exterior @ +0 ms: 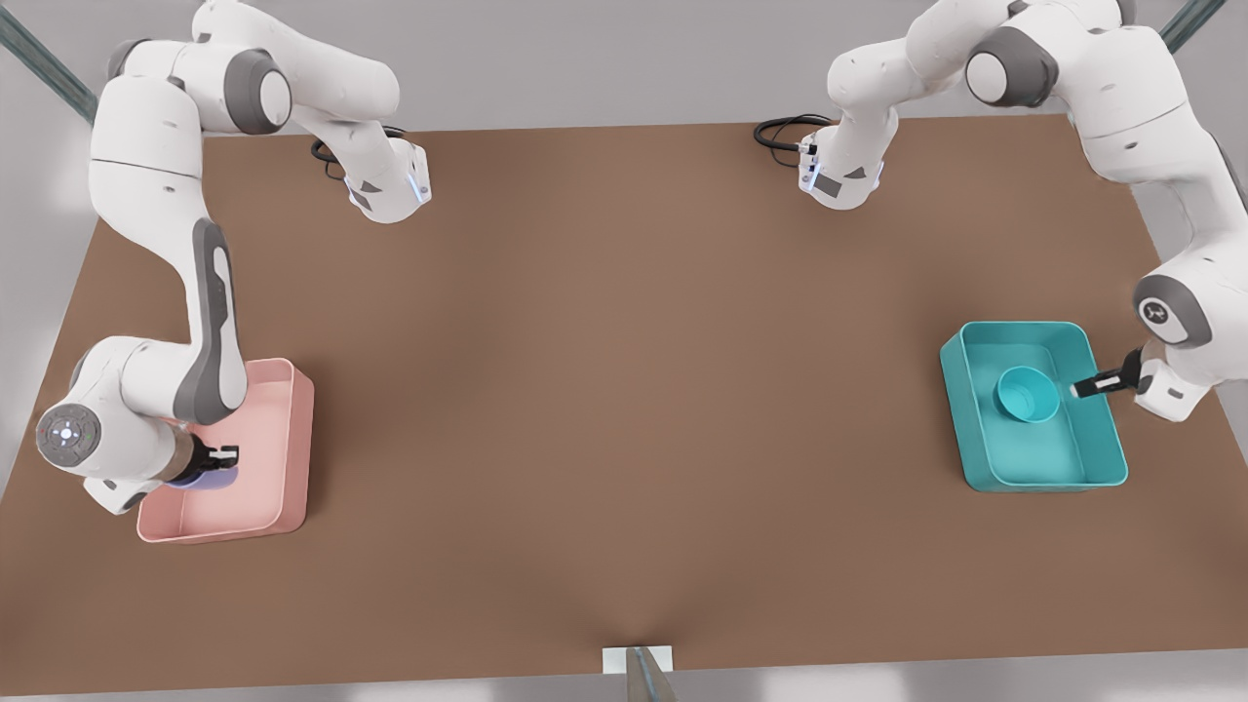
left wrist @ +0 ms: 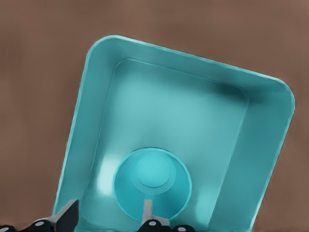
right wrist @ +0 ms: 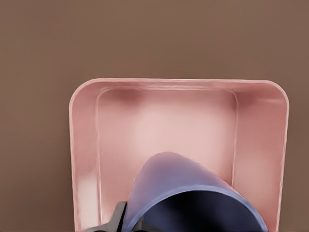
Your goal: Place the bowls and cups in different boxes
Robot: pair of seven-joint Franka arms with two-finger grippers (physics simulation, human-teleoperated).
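Currently we find the right gripper (exterior: 226,456) over the pink box (exterior: 292,429), at the front view's left, its fingers closed on the purple cup (right wrist: 193,198) — held tilted above the box floor. We advise lowering it and setting it upright before letting go. The left gripper (exterior: 1090,386) hangs over the teal box (exterior: 975,429), fingers spread, holding nothing; the teal bowl (left wrist: 152,188) sits inside that box. We judge that arm should lift straight up, clear of the rim.

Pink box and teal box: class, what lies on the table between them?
Nothing: in the front view, bare brown table stretches between the pink box and the teal box.
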